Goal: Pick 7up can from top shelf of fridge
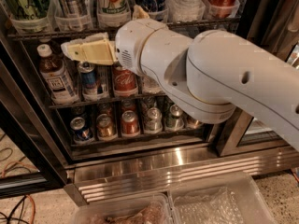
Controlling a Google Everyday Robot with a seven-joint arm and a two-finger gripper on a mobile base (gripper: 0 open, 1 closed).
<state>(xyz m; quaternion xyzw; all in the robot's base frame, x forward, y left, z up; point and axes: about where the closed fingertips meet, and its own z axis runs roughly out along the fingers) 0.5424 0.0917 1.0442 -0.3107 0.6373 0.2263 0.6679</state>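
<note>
One 7up can (112, 1) stands in a clear holder (113, 18) on the top shelf (46, 33) of the fridge (154, 164). Our gripper (70, 49) hangs just below that shelf, left of the can; it is spread open.

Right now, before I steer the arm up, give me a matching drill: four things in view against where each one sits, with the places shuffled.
Things:
1. 7up can
2. gripper
3. white-capped bottle
4. clear bin

Places:
A. lowest in view, below the ribbed steel base
B. middle shelf, far left
C. top shelf, right of the silver striped can
D. just under the top shelf's front edge, lower left of the 7up can

Pairs: 1-C, 2-D, 3-B, 4-A.
</note>
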